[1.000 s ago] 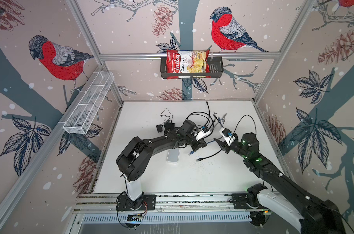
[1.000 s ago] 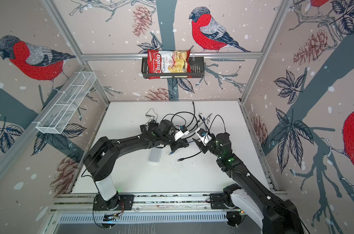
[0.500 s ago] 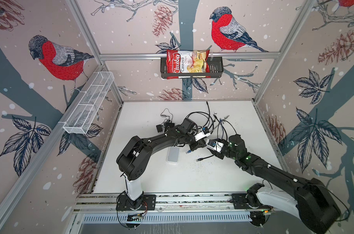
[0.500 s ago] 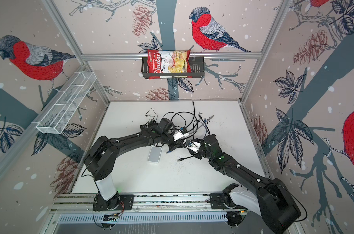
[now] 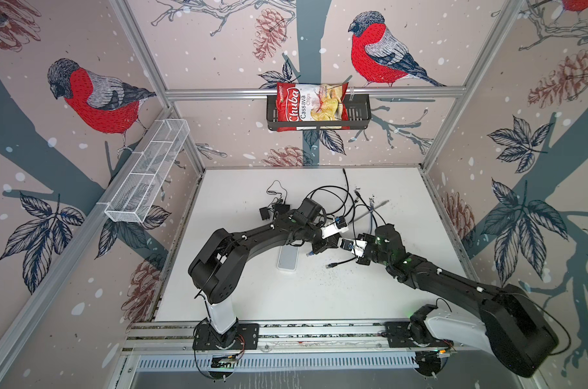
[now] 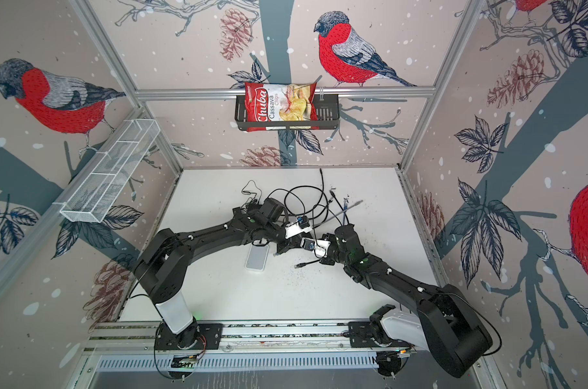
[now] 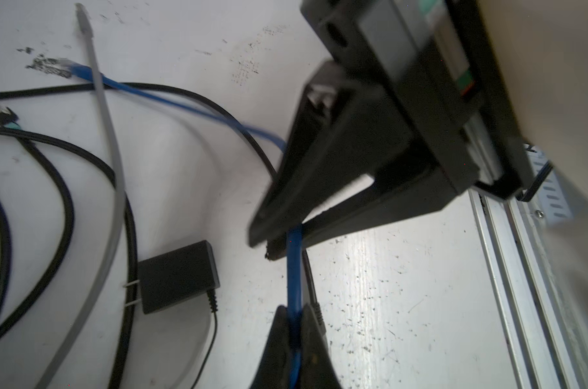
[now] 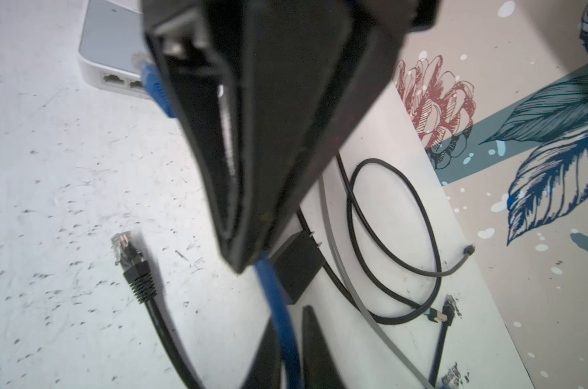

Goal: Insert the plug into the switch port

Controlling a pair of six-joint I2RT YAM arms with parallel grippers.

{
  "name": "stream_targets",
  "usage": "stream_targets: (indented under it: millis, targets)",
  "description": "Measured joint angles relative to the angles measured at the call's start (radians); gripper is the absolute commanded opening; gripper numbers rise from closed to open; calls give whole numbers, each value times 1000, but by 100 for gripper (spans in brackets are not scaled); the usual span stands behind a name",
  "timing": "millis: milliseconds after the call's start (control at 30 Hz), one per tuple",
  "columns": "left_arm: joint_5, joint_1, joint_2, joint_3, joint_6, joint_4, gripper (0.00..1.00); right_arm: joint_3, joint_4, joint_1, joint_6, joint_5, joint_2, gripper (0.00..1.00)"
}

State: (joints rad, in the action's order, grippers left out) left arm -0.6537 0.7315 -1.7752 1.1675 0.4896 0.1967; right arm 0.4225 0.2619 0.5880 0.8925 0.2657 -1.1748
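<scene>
The blue plug (image 8: 150, 78) hangs in the air near the ported side of the white switch (image 8: 109, 47), which lies flat and loose on the tabletop (image 5: 302, 303); the plug is not yet in any port. It ends a blue cable (image 7: 294, 272) that both arms hold. The left fingers (image 7: 311, 328) are clenched on the cord a short stretch behind the plug. The right fingers (image 8: 314, 347) are clamped on the same cord a little farther along, close to the other grip. The cord looks light and limp, so I judge the plug will droop and swing from where it is pinched. A hold on the boot right behind the plug would steer it better than one on bare cord. The plug seems to be hard plastic with a thin latch that could snap if forced in crooked. The switch looks light enough to slide under a push unless braced. A black cable (image 8: 131, 256) and a black power adapter (image 7: 178, 276) lie nearby on the tabletop. The only legible writing is "Chuba Cassava Chips" on the red bag (image 5: 311, 106) in the wall basket (image 5: 360, 111); nothing on the switch or cords can be read.
</scene>
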Motion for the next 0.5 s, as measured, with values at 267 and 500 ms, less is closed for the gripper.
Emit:
stream_targets:
  millis: [267, 500]
  targets:
    - [54, 0, 82, -145, -21, -124, 40, -18, 36, -1, 29, -28, 25, 0]
    - [92, -16, 288, -356, -19, -327, 56, -39, 45, -1, 52, -56, 69, 0]
